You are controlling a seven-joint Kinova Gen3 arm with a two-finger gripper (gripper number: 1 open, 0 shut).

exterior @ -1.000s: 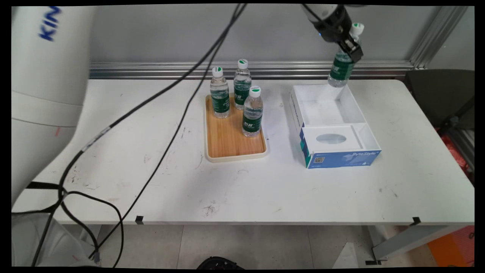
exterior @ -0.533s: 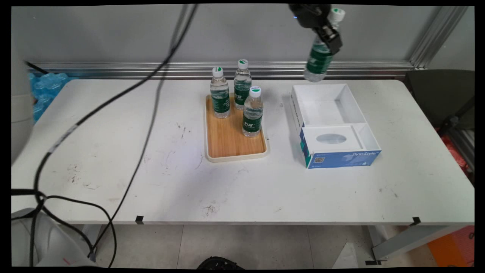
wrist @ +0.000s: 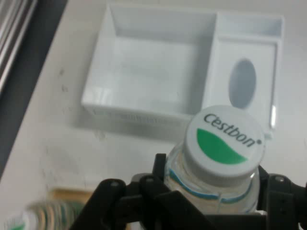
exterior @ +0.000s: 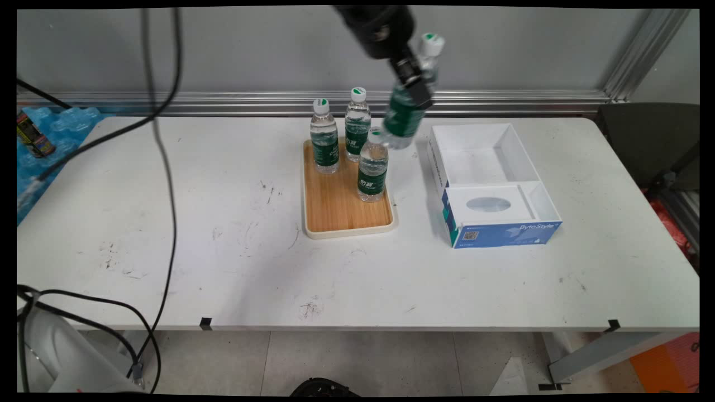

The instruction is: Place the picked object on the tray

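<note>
My gripper is shut on a water bottle with a green label and a white-and-green cap. The bottle hangs tilted in the air, between the wooden tray and the white box. Its base is close to the front bottle on the tray. Two more bottles stand at the tray's far end, one on the left and one on the right. In the hand view the cap fills the space between my gripper's black linkage, with the white box above it.
The white box has a blue front side and an inner insert with an oval hole. Black cables hang over the table's left part. Blue packaging lies at the far left edge. A dark chair stands at the right.
My gripper has carried the bottle from above the white box's far end leftward, toward the tray's right side.
</note>
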